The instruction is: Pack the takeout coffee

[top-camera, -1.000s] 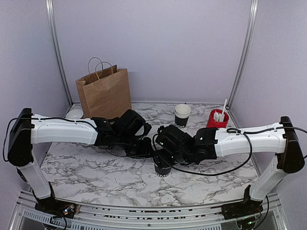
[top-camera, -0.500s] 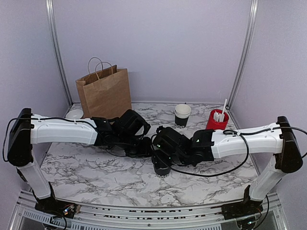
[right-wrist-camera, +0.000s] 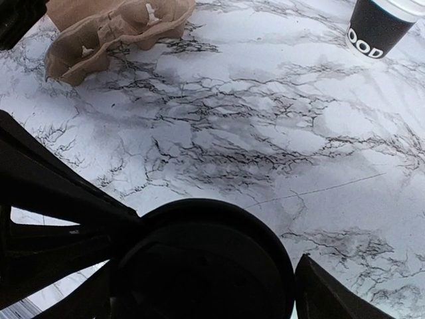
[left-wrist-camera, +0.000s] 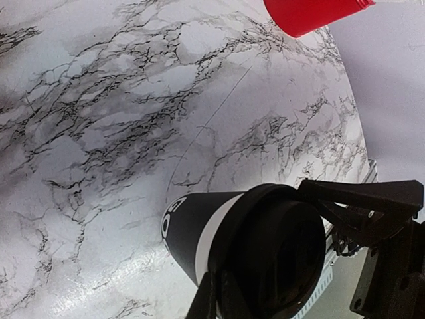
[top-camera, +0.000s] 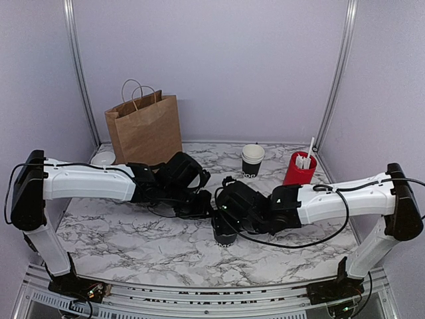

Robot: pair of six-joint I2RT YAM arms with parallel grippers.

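Observation:
The takeout coffee (top-camera: 224,234), a black cup with white lettering and a black lid, stands on the marble table near the middle front. In the left wrist view the cup (left-wrist-camera: 192,229) and its lid (left-wrist-camera: 279,259) fill the lower middle. Both left fingers lie shut together against the lid's rim. My left gripper (top-camera: 201,207) is at the cup's upper left side. My right gripper (top-camera: 229,214) is over the cup. In the right wrist view its fingers straddle the lid (right-wrist-camera: 199,266), with a thin gap at the right finger (right-wrist-camera: 325,292).
A brown paper bag (top-camera: 144,129) stands at the back left with a white round thing (top-camera: 103,158) beside it. A nested stack of cups (top-camera: 252,159) and a red cup of white sticks (top-camera: 300,167) stand at the back right. A cardboard cup carrier (right-wrist-camera: 113,30) lies behind the left arm.
My right gripper shifted a little left over the cup, then back right and slightly lower. The cup and my left arm have stayed in place.

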